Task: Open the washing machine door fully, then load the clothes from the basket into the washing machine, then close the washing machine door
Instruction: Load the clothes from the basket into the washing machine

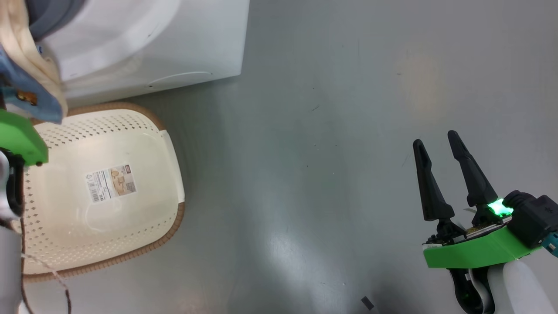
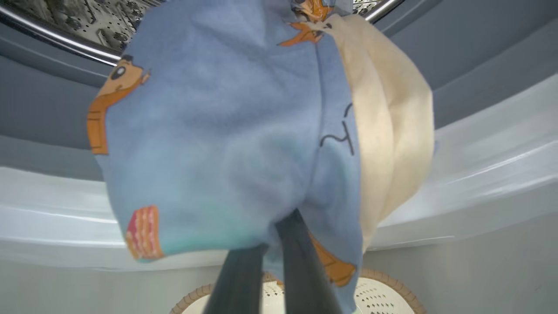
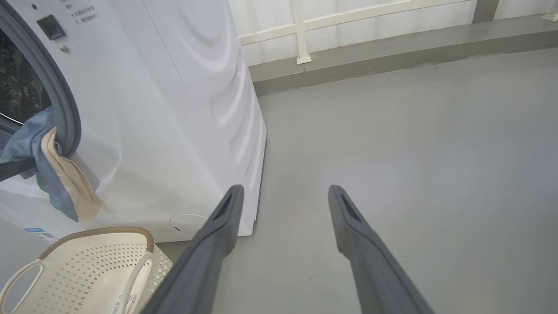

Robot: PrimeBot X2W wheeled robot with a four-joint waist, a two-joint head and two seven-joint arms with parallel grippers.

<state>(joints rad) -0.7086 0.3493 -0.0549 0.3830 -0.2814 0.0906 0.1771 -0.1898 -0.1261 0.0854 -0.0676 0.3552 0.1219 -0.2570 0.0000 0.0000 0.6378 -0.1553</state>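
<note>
A light-blue piece of the clothes (image 2: 218, 131) with orange bears and a cream part hangs over the lower lip of the washing machine (image 3: 174, 109) opening, against the grey gasket (image 3: 65, 109). My left gripper (image 2: 272, 235) is shut on its lower edge, fingertips buried in the fabric. The same clothes (image 1: 26, 83) show at the head view's top left, above my left arm's green wrist mount (image 1: 19, 139). Below stands the basket (image 1: 170, 226), with just its paper label inside. My right gripper (image 1: 436, 139) hovers open over bare floor, far right. The washing machine door is out of view.
The steel drum (image 2: 65, 17) shows behind the cloth. Grey floor (image 1: 327, 174) stretches right of the machine to a low ledge and white railing (image 3: 301, 35). A thin cable (image 1: 61, 283) trails by the basket, and a small dark scrap (image 1: 367, 302) lies on the floor.
</note>
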